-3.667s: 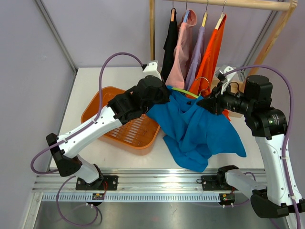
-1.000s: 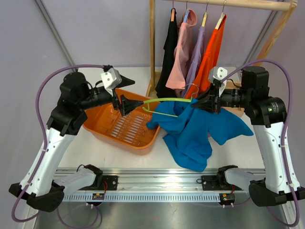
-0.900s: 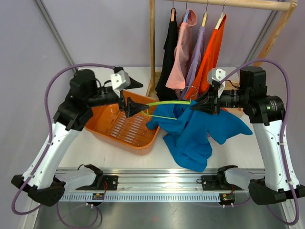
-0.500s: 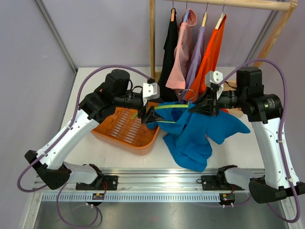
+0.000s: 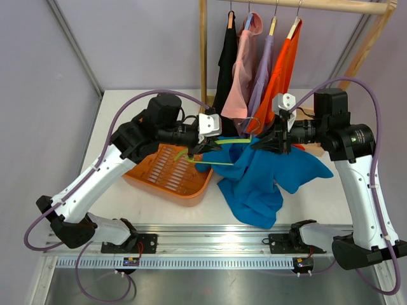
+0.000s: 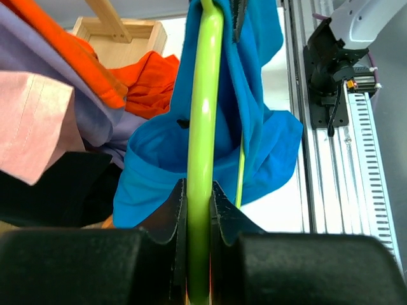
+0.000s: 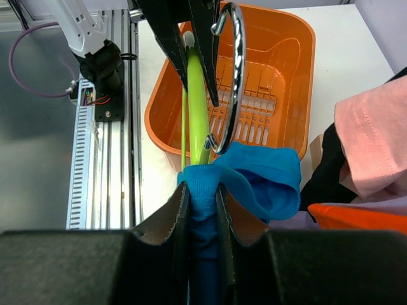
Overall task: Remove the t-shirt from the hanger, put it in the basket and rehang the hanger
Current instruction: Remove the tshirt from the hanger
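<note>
We see the left gripper (image 6: 198, 194) shut tight on the green hanger (image 6: 205, 95), one finger on each side of its bar. It holds the hanger above the middle of the counter (image 5: 121, 108), over the right rim of the orange basket (image 7: 286, 57). From there the hanger reaches toward the right edge of the counter, and its other end goes into the blue t-shirt (image 5: 264, 181). The metal hook (image 7: 238, 57) is bare and sticks out beside the cloth.

The right gripper (image 7: 202, 197) is closed on a bunched fold of the t-shirt, just where the hanger meets the cloth. This pinched part is raised off the counter. The rest of the t-shirt hangs down and spreads over the right half of the counter, with its lowest folds reaching the near edge. We cannot tell how much of the hanger is inside the t-shirt.

The basket sits left of the middle. At the far edge stands a wooden rack (image 5: 203, 51) with black, pink, lilac and orange clothes.
</note>
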Tool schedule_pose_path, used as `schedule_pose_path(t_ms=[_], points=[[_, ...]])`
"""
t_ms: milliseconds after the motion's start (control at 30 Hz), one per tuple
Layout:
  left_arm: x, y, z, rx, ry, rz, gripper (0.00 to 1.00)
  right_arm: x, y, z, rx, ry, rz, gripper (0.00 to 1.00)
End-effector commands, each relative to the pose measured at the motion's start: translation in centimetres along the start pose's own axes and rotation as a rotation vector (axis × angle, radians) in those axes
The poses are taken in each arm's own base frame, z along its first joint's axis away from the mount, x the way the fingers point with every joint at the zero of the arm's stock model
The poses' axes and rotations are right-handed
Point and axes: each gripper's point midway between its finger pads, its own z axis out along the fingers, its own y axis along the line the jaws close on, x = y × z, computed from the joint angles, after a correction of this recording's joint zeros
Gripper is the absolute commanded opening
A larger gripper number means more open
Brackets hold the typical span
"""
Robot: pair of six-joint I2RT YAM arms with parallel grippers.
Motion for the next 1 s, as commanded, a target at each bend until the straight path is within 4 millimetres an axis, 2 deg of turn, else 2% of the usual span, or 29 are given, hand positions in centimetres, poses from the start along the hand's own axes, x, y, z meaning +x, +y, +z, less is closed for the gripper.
schedule_pose_path(t_ms=[0,33,100,133,167,233,267,333,367,433,500,567,700,833,900,967], points=[[-1.2,1.8,-0.7,-0.114,0.001,-0.035,0.00,-1.2,-0.3,0.3,0.005,-0.036,0.016,0.00],[-0.8,2.5,-0.7,-0.149,0.019,-0.055,0.00,-1.5,-0.9,0.4,0.029,-0.043,0.010,0.01],[-1.1,2.9,-0.9,-0.185,0.016,-0.116,0.00,-0.9,-2.4,0.4,0.108,-0.020,0.082,0.07],[-1.1,3.0,-1.0,-0.199,0.018,-0.135,0.00,-1.0,-3.2,0.4,0.141,-0.022,0.082,0.15],[-1.2,3.0,-1.0,-0.206,0.009,-0.180,0.00,-0.7,-4.2,0.2,0.193,-0.006,0.098,0.19],[-1.5,3.3,-0.8,-0.228,-0.012,-0.233,0.00,-0.7,-4.9,0.0,0.244,-0.006,0.121,0.25],[-2.0,3.3,-0.8,-0.234,-0.038,-0.276,0.00,-0.6,-5.5,-0.3,0.288,0.003,0.125,0.36],[-1.5,2.9,-0.3,-0.220,-0.047,-0.323,0.00,-0.8,-6.3,-1.0,0.365,0.007,0.127,0.47],[-1.7,2.9,-0.2,-0.219,-0.065,-0.356,0.00,-0.8,-6.7,-1.3,0.396,0.009,0.128,0.62],[-1.2,2.7,0.2,-0.211,-0.058,-0.381,0.00,-1.7,-7.8,-2.8,0.500,-0.006,0.120,0.73],[-1.2,2.5,0.3,-0.210,-0.064,-0.427,0.00,-2.9,-7.9,-3.8,0.544,-0.024,0.104,0.75],[-1.2,2.5,0.5,-0.209,-0.081,-0.453,0.00,-3.3,-7.5,-4.4,0.552,-0.027,0.105,0.75],[-2.2,2.8,0.8,-0.213,-0.131,-0.516,0.00,-3.7,-5.3,-4.4,0.497,-0.039,0.133,0.75],[-3.7,3.7,1.1,-0.236,-0.178,-0.631,0.00,-1.7,-2.0,-3.5,0.400,-0.004,0.347,0.71],[-4.4,4.1,1.1,-0.247,-0.205,-0.655,0.00,0.5,-1.3,-3.1,0.397,0.032,0.473,0.69],[-5.0,4.4,1.3,-0.249,-0.230,-0.691,0.00,2.3,-2.0,-4.0,0.508,0.067,0.529,0.69]])
